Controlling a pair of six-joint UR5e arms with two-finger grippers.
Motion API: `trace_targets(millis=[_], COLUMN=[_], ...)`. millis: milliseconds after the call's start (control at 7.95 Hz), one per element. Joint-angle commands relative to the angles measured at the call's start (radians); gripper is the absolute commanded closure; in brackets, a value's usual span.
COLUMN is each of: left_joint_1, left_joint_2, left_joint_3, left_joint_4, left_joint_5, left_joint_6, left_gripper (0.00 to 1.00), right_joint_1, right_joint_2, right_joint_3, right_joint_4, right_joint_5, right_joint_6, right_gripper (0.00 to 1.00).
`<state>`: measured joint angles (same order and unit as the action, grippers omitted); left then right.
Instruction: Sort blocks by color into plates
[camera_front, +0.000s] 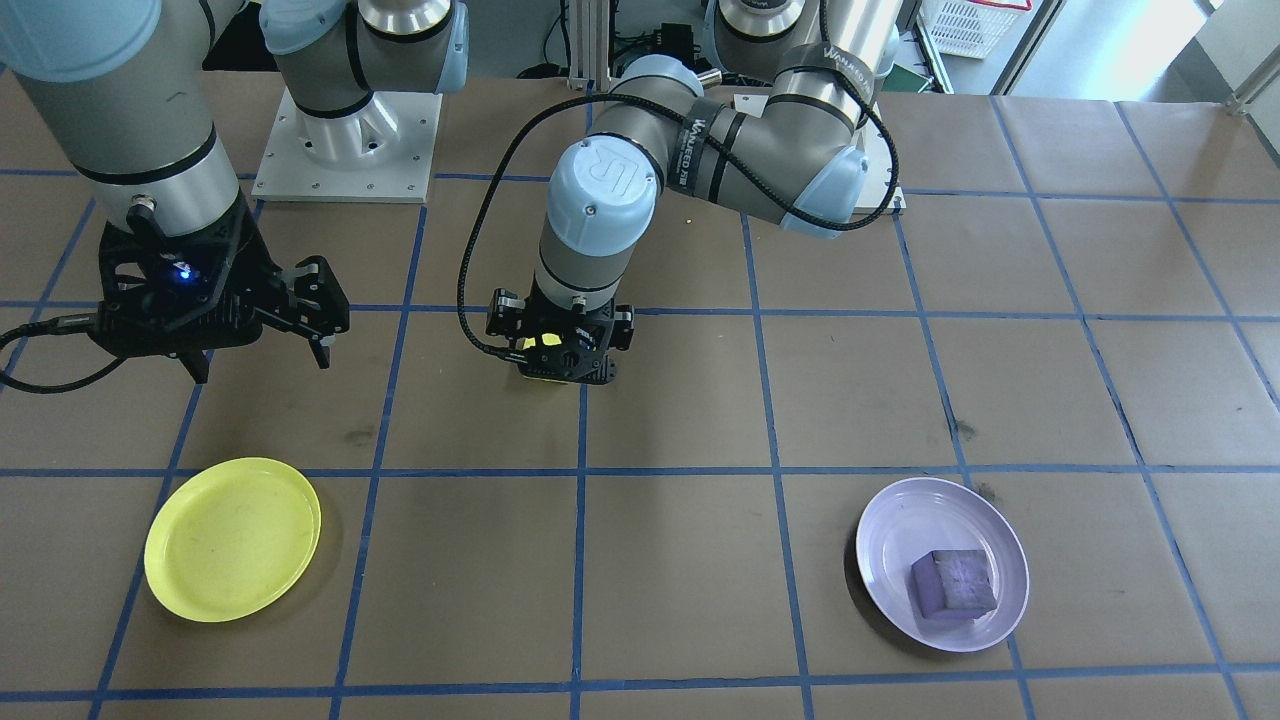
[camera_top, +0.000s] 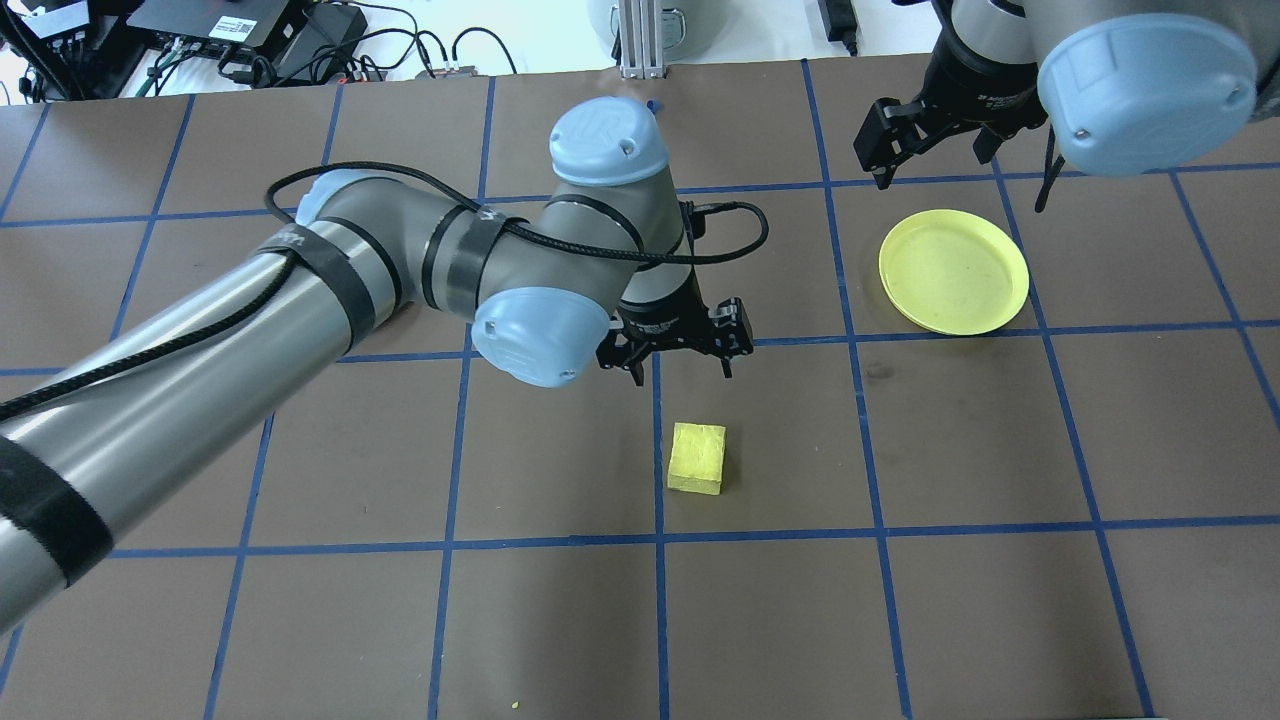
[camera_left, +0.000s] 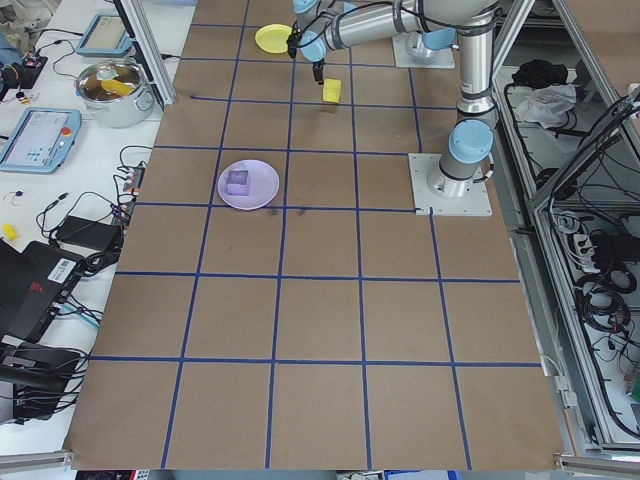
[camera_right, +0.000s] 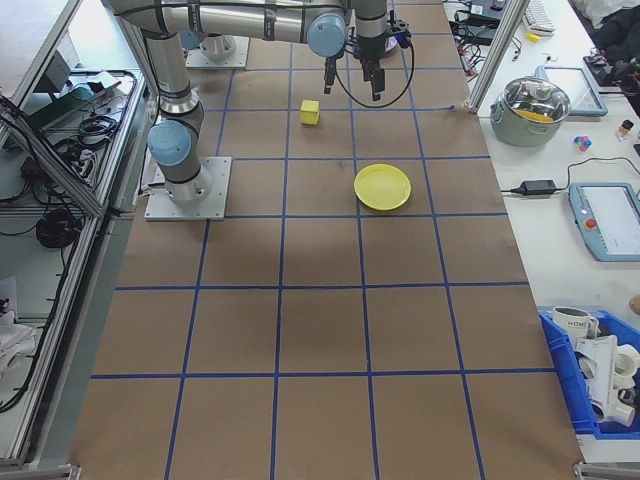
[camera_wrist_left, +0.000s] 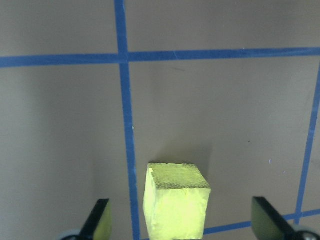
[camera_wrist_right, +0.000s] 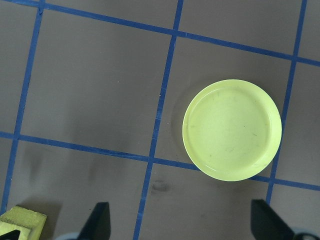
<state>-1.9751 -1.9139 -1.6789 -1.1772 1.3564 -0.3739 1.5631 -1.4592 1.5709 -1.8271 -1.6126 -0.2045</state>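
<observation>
Overhead exterior: left gripper poised over yellow block, fingers spread, nothing held.
Yellow block sits on the brown table just right of a blue tape line, near the table's middle; in the left wrist view it lies between the spread fingertips, apart from both. Right gripper hangs at the far right above the yellow plate, fingers apart and unloaded. Purple block rests inside the lavender plate, toward its near rim.
</observation>
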Motion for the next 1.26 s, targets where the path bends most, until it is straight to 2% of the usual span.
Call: trace_targets(millis=[0, 126, 251, 503, 880, 1006, 1131], left_joint_1=[0.198, 0.269, 0.298, 0.302, 0.303, 0.308, 0.326], left_joint_2=[0.106, 0.145, 0.153, 0.168, 0.174, 0.199, 0.193], left_joint_3=[0.018, 0.036, 0.08, 0.209, 0.297, 0.297, 0.297], left_joint_4=[-0.088, -0.173, -0.236, -0.396, -0.406, -0.404, -0.388], left_joint_5=[0.02, 0.047, 0.152, 0.165, 0.176, 0.226, 0.245], left_joint_6=[0.215, 0.236, 0.329, 0.342, 0.342, 0.354, 0.352], left_gripper=[0.0, 0.0, 0.0, 0.0, 0.0, 0.0, 0.0], right_joint_1=[0.003, 0.003, 0.011, 0.021, 0.167, 0.191, 0.198], right_joint_2=[-0.009, -0.01, -0.013, -0.024, -0.023, -0.02, -0.017], right_joint_3=[0.009, 0.018, 0.021, 0.063, 0.168, 0.199, 0.221], right_joint_4=[0.061, 0.101, 0.106, 0.104, 0.095, 0.088, 0.069], right_joint_5=[0.013, 0.014, 0.016, 0.02, 0.022, 0.02, 0.023], right_joint_6=[0.045, 0.147, 0.222, 0.246, 0.468, 0.485, 0.485], right_gripper=[0.0, 0.0, 0.0, 0.0, 0.0, 0.0, 0.0])
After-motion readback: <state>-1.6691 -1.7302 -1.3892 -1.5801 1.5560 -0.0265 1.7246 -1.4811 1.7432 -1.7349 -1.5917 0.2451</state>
